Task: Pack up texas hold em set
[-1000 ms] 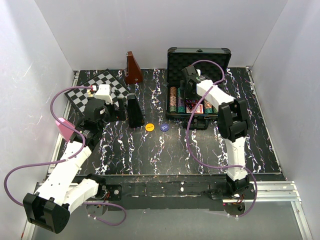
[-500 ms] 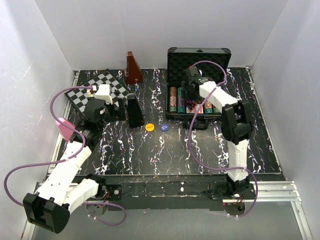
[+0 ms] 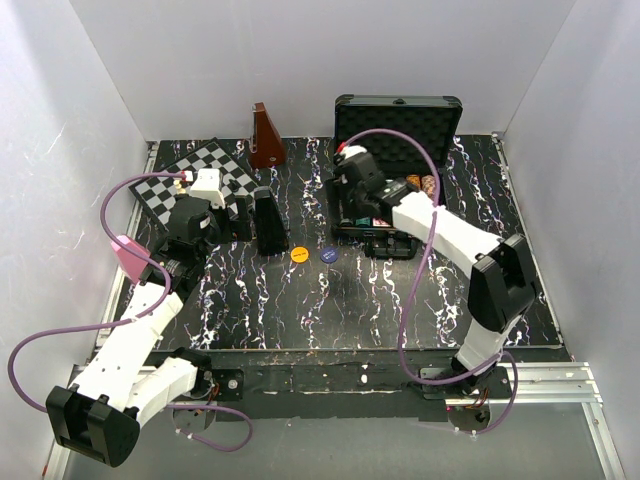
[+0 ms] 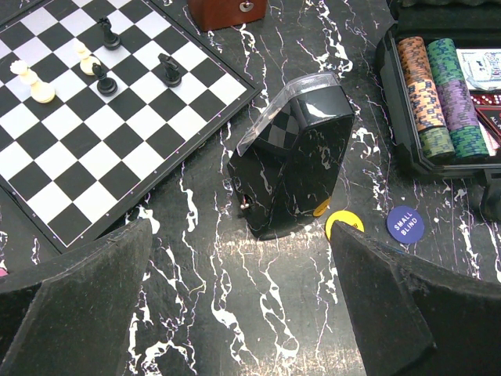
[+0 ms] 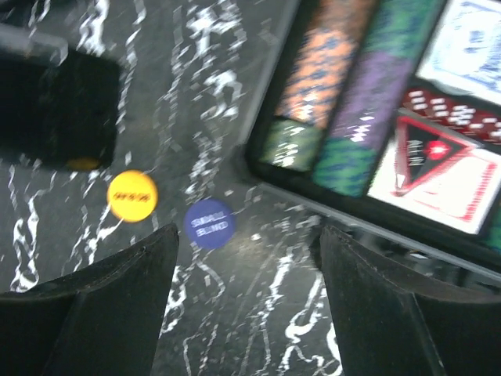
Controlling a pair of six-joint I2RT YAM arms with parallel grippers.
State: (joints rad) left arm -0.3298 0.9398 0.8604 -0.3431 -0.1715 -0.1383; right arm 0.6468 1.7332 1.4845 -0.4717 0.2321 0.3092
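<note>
The black case [image 3: 400, 112] stands open at the back right, lid up. In the right wrist view it holds striped chip rows [image 5: 344, 86], card decks [image 5: 438, 168] and red dice [image 5: 462, 113]. A blue button [image 5: 210, 223] and a yellow button [image 5: 131, 196] lie on the table in front of the case's left corner; both also show in the top view, blue button [image 3: 328, 255] and yellow button [image 3: 298, 254]. My right gripper [image 5: 249, 235] hangs open over the table just right of the blue button, holding nothing. My left gripper [image 4: 239, 254] is open and empty, near a black box.
A glossy black box [image 4: 293, 160] with a clear flap stands between the arms, next to the yellow button [image 4: 344, 222]. A chessboard [image 4: 94, 117] with several pieces lies at the left. A brown pyramid [image 3: 265, 138] stands at the back. White walls enclose the table.
My right gripper has swung left and forward, out of the case and over the table beside the blue button. The left arm has not moved.
</note>
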